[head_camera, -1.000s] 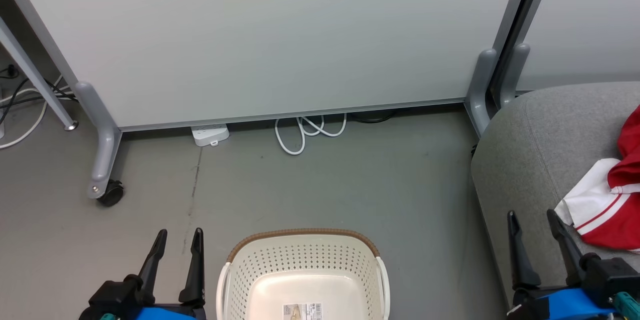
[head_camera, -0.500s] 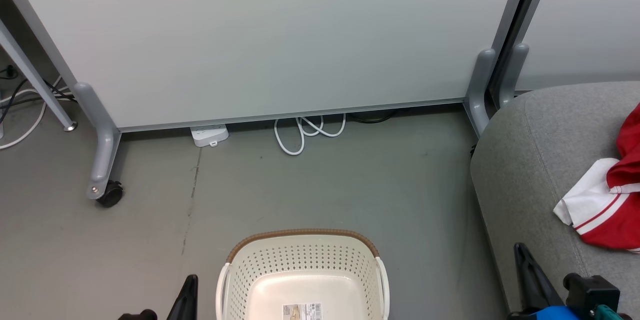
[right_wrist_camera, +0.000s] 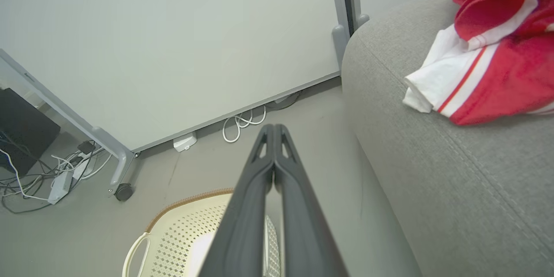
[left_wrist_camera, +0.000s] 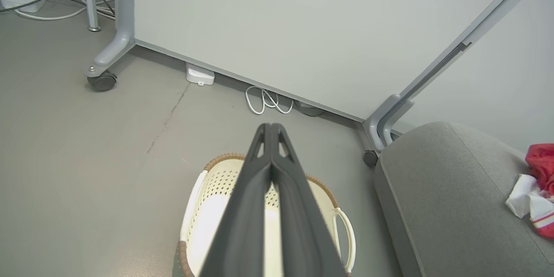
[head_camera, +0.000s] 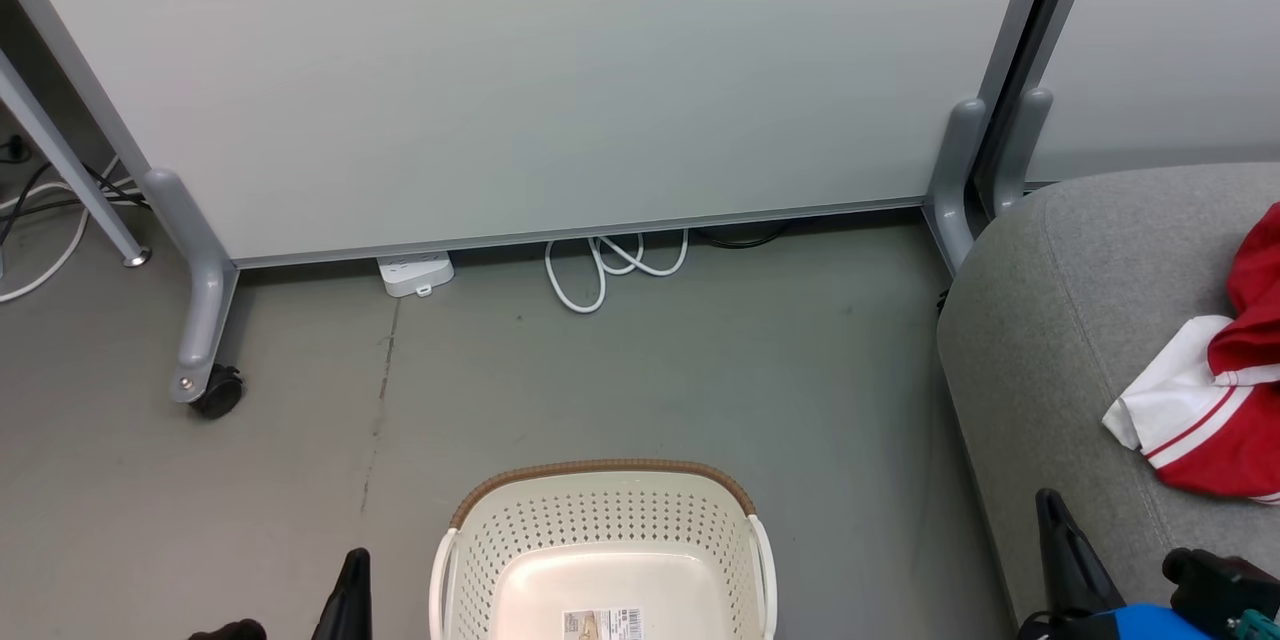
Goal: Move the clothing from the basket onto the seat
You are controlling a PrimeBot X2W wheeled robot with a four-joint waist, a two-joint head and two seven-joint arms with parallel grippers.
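Observation:
The cream basket [head_camera: 600, 530] with a brown rim stands on the floor at the bottom centre, with only a paper label on its bottom. The red clothing [head_camera: 1215, 390] with white striped trim lies on the grey seat [head_camera: 1060, 320] at the right, and shows again [right_wrist_camera: 489, 60] in the right wrist view. My left gripper [left_wrist_camera: 270, 126] is shut on nothing, its tips left of the basket [left_wrist_camera: 207, 207]. My right gripper [right_wrist_camera: 273, 126] is shut too, empty, over the left part of the seat [right_wrist_camera: 433, 173]. In the head view a dark fingertip [head_camera: 352, 580] shows at lower left and another fingertip [head_camera: 1060, 540] at lower right.
A large pale panel on grey wheeled legs [head_camera: 205, 320] stands behind the basket. A white power strip [head_camera: 415, 272] and a coiled white cable [head_camera: 610, 265] lie at its foot. More cables [right_wrist_camera: 56, 173] lie on the floor at the far left.
Both grippers have shut from open and drawn back toward the bottom edge of the head view. The clothing lies still on the seat.

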